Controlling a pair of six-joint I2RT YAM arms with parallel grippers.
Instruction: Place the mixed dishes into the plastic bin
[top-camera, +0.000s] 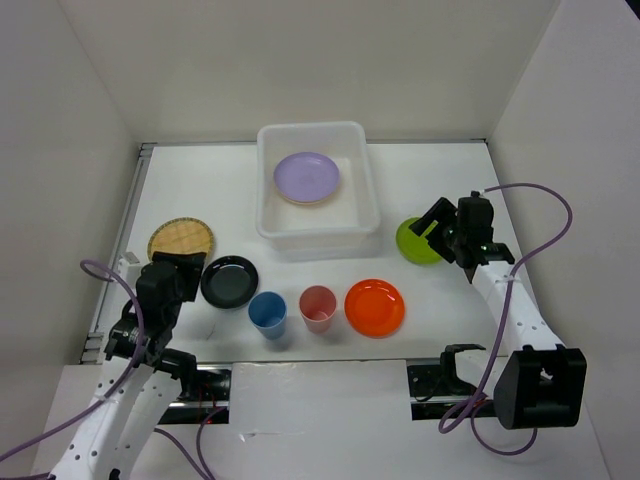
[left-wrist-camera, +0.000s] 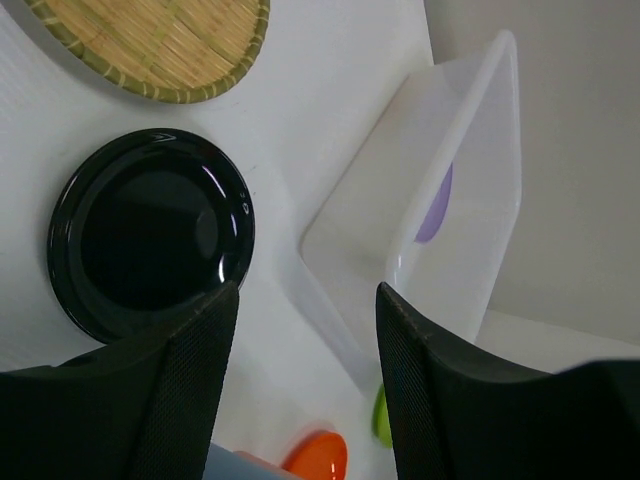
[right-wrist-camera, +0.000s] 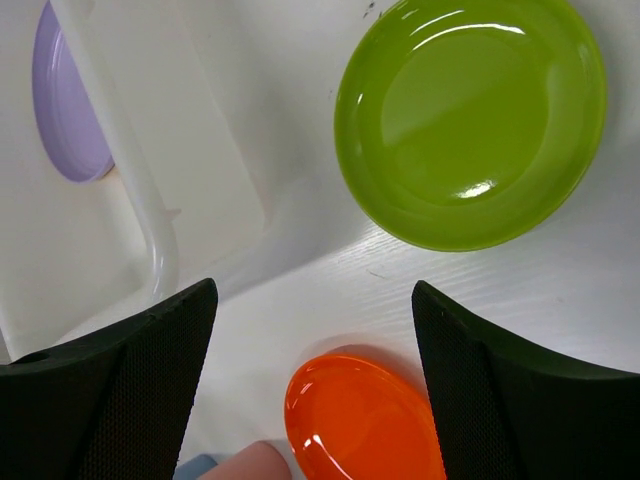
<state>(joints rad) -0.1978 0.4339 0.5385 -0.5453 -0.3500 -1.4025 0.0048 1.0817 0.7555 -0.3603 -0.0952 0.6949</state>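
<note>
1. Right fingers (right-wrist-camera: 130, 390) spread wide, empty, above the lime green plate (right-wrist-camera: 470, 120).
2. Left fingers (left-wrist-camera: 170, 400) apart, empty, near the black plate (left-wrist-camera: 150, 235).
3. Bin (top-camera: 318, 238) holds the lilac plate (top-camera: 307, 177), possibly with another beneath.
4. Recommended: pinch the green rim squarely off the counter (top-camera: 440, 320) and clear the bin wall.

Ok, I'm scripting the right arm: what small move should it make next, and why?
Probably ease the right claw down and forward onto the lime green plate's near rim. Its jaws stand open and empty, and the plate lies just ahead of them, outside the plastic bin.
</note>
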